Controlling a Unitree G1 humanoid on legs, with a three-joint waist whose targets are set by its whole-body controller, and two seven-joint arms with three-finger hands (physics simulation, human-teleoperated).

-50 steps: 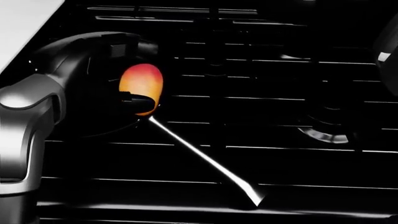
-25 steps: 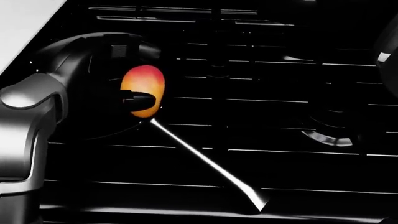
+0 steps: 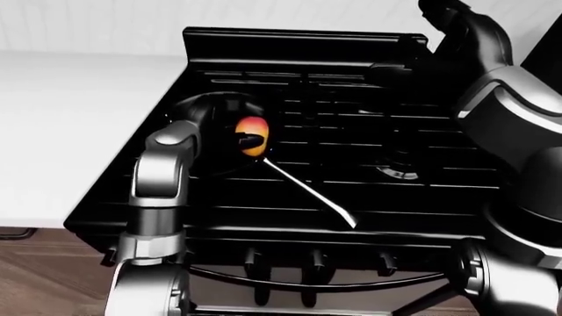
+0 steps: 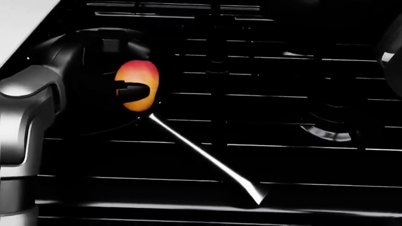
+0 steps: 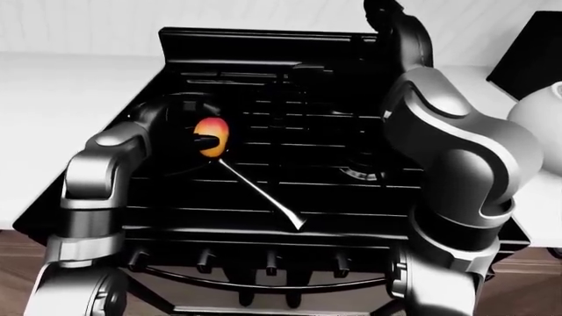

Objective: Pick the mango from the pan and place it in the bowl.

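The orange-red mango (image 4: 139, 77) is over the dark pan (image 4: 103, 132) on the stove's left burner. The pan's silver handle (image 4: 201, 153) runs down to the right. My left hand (image 4: 126, 87) reaches in from the left, and a black finger (image 4: 133, 87) lies across the middle of the mango with the hand closed round it. My right arm (image 5: 448, 125) is raised over the right of the stove. Its hand (image 5: 387, 13) is at the top edge and its fingers do not show clearly. A white bowl (image 5: 543, 112) stands on the counter at the right.
The black stove (image 3: 377, 197) has grates, a second burner (image 3: 397, 172) at the right and knobs (image 3: 311, 260) along its bottom edge. White counter (image 3: 61, 125) lies on the left. A dark box (image 5: 527, 52) stands above the bowl.
The whole picture has shifted slightly, so the camera has moved. My left finger now crosses the mango's middle instead of its lower part, and the mango sits a little further left and up.
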